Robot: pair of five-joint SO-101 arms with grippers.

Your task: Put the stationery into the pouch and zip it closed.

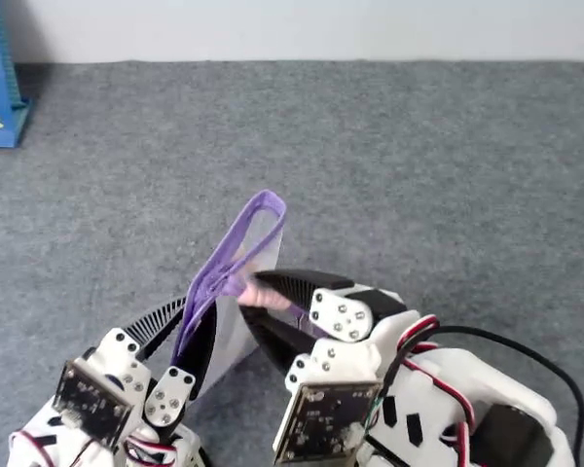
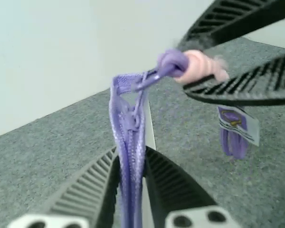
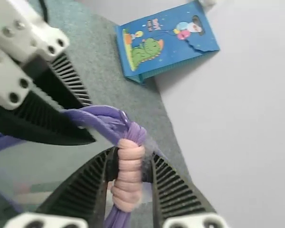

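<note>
The step in hand seems to be the zipping. The pouch (image 1: pixel 236 255) is lifted off the grey table (image 1: pixel 448 175), a little toward 6 o'clock from the middle of the high view, between the 2 arms. The left gripper (image 2: pixel 131 156) is clamped on the purple zipper band (image 2: pixel 128 137) at 1 end of the pouch. The right gripper (image 3: pixel 132 159) is closed on the pink pull (image 3: pixel 128 175), which hangs from the zipper by a purple cord. In the high view the band makes an open loop toward 12 o'clock, so I judge the mouth is not fully shut. I cannot tell if the stationery is inside.

To do it well, the left arm should act as the anchor and hold the band taut. The right arm should draw the pull straight along the line of the teeth, probably away from the left jaws, not sideways. The pull looks soft and the cord thin, so a slow, even draw is safer, because a jerk could slip it out. The blue box (image 1: pixel 0 92) at 10 o'clock is well apart and is no obstacle.
</note>
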